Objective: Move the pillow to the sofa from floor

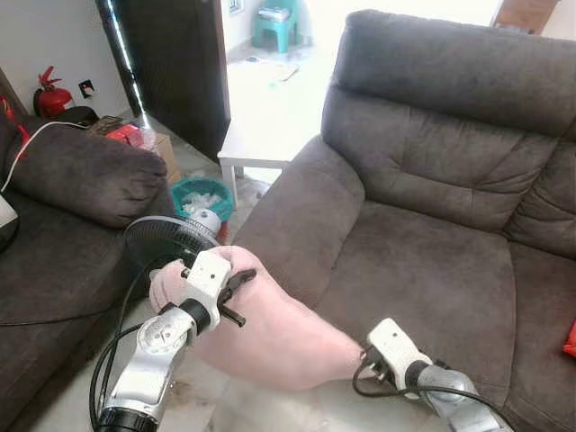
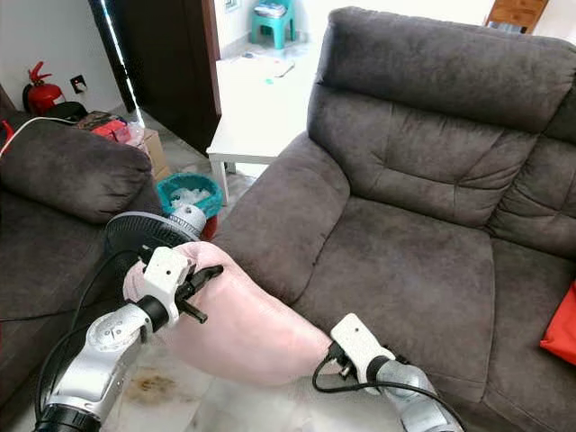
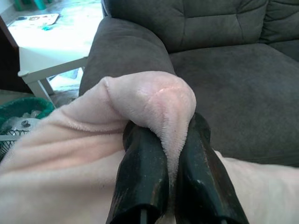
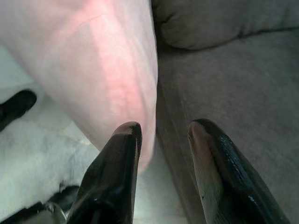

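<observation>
A pale pink pillow (image 1: 270,333) hangs low in front of the grey sofa (image 1: 423,270), beside its left armrest (image 1: 297,216). My left gripper (image 1: 238,292) holds the pillow's upper left corner. In the left wrist view, a fold of the pink fabric (image 3: 149,98) is pinched between the fingers (image 3: 145,172). My right gripper (image 4: 163,130) is at the pillow's lower right end, close to the sofa's front edge. Its fingers stand apart, with the pillow's end partly between them.
A black fan (image 1: 166,238) stands on the floor just behind my left gripper, next to a green basket (image 1: 202,193). A white table (image 1: 261,144) lies beyond. Another dark sofa (image 1: 81,175) is at the left. A red cushion (image 2: 562,328) lies on the sofa's right.
</observation>
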`<state>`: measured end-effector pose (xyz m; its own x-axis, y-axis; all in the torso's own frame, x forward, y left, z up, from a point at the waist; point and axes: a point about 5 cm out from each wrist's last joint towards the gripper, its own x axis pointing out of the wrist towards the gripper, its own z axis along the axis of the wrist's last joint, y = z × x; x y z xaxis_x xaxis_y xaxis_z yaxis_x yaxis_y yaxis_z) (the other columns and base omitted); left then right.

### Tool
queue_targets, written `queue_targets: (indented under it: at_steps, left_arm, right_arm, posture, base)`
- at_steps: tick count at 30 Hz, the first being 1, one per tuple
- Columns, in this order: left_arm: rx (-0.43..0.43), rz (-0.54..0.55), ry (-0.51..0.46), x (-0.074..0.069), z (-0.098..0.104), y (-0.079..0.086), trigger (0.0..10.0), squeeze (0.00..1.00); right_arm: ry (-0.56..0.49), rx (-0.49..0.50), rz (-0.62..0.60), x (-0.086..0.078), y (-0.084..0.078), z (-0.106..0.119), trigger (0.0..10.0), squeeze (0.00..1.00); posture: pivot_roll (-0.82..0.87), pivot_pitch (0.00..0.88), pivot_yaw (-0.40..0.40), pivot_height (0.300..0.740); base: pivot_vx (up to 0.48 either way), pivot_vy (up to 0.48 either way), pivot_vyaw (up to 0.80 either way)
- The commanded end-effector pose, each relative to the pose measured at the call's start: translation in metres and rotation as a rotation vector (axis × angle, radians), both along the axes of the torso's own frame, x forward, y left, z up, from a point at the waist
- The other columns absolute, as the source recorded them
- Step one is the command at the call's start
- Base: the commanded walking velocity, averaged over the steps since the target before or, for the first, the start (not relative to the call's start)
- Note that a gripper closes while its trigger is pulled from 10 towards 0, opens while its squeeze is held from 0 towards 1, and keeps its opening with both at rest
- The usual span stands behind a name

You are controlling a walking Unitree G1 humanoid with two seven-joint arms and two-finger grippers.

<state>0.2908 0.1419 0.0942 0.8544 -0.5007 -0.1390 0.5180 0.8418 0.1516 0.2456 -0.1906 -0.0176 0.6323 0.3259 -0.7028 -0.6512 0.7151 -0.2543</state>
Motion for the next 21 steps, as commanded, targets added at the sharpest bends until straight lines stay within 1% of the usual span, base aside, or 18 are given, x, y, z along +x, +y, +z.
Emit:
queue_targets:
  at_steps: [1,2,3,4,5,6,10,12,15,16,17,18,19,21]
  left_arm:
    - [-0.001,-0.040,-0.063,0.007,0.015,-0.005,10.0,0.00]
    - [0.014,-0.049,-0.060,0.006,0.014,-0.005,10.0,0.00]
    - [0.016,-0.051,-0.060,0.006,0.014,-0.005,10.0,0.00]
    - [0.015,-0.051,-0.059,0.006,0.014,-0.005,10.0,0.00]
    - [0.013,-0.051,-0.059,0.006,0.015,-0.005,10.0,0.00]
    - [0.014,-0.053,-0.059,0.007,0.015,-0.005,10.0,0.00]
    - [0.023,-0.067,-0.063,0.007,0.016,-0.005,10.0,0.00]
    - [0.024,-0.071,-0.064,0.008,0.017,-0.005,10.0,0.00]
    - [0.026,-0.073,-0.066,0.008,0.017,-0.006,10.0,0.00]
    - [0.026,-0.076,-0.064,0.008,0.017,-0.006,10.0,0.00]
    - [0.026,-0.078,-0.063,0.008,0.017,-0.007,10.0,0.00]
    - [0.023,-0.082,-0.060,0.008,0.017,-0.007,10.0,0.00]
    - [0.022,-0.083,-0.060,0.008,0.017,-0.008,10.0,0.00]
    - [0.020,-0.084,-0.060,0.008,0.018,-0.008,10.0,0.00]
  right_arm:
    - [0.023,-0.046,0.079,-0.003,-0.001,-0.003,10.0,0.00]
    - [0.042,-0.066,0.118,-0.007,-0.002,-0.005,10.0,0.06]
    - [0.047,-0.064,0.117,-0.008,-0.002,-0.005,10.0,0.06]
    - [0.058,-0.040,0.105,-0.008,-0.001,-0.006,10.0,1.00]
    - [0.066,-0.022,0.097,-0.008,-0.001,-0.006,10.0,1.00]
    - [0.077,-0.016,0.115,-0.010,0.001,-0.007,10.0,1.00]
    - [0.099,-0.033,0.123,-0.013,0.001,-0.011,10.0,1.00]
    - [0.128,-0.038,0.119,-0.016,0.000,-0.014,10.0,1.00]
    - [0.124,-0.062,0.111,-0.017,-0.002,-0.016,10.0,1.00]
    - [0.122,-0.058,0.115,-0.017,-0.001,-0.016,10.0,0.65]
    - [0.120,-0.055,0.120,-0.017,0.000,-0.016,10.0,0.65]
    - [0.122,-0.073,0.122,-0.017,-0.001,-0.018,10.0,0.00]
    - [0.111,-0.107,0.108,-0.018,-0.002,-0.020,10.0,0.00]
    - [0.107,-0.121,0.102,-0.018,-0.003,-0.021,10.0,0.00]
  posture:
    - [0.07,0.011,-0.016,0.740]
    - [0.08,0.015,-0.017,0.740]
    - [0.08,0.015,-0.017,0.740]
    - [0.08,0.017,-0.017,0.740]
    - [0.08,0.019,-0.017,0.740]
    - [0.08,0.020,-0.017,0.740]
    - [0.08,0.025,-0.018,0.740]
    - [0.08,0.029,-0.017,0.740]
    - [0.08,0.029,-0.017,0.740]
    - [0.08,0.030,-0.018,0.740]
    - [0.08,0.030,-0.018,0.740]
    - [0.08,0.032,-0.019,0.740]
    - [0.08,0.032,-0.020,0.740]
    - [0.08,0.034,-0.021,0.740]
  base:
    - [0.000,0.000,0.00]
    - [0.000,0.000,0.00]
    - [0.000,0.000,0.00]
    - [0.000,0.000,0.00]
    - [0.000,0.000,0.00]
    - [0.000,0.000,0.00]
    - [0.000,0.000,0.00]
    - [0.000,0.000,0.00]
    - [0.000,0.000,0.00]
    - [0.000,0.000,0.00]
    - [0.000,0.000,0.00]
    - [0.000,0.000,0.00]
    - [0.000,0.000,0.00]
    - [0.000,0.000,0.00]
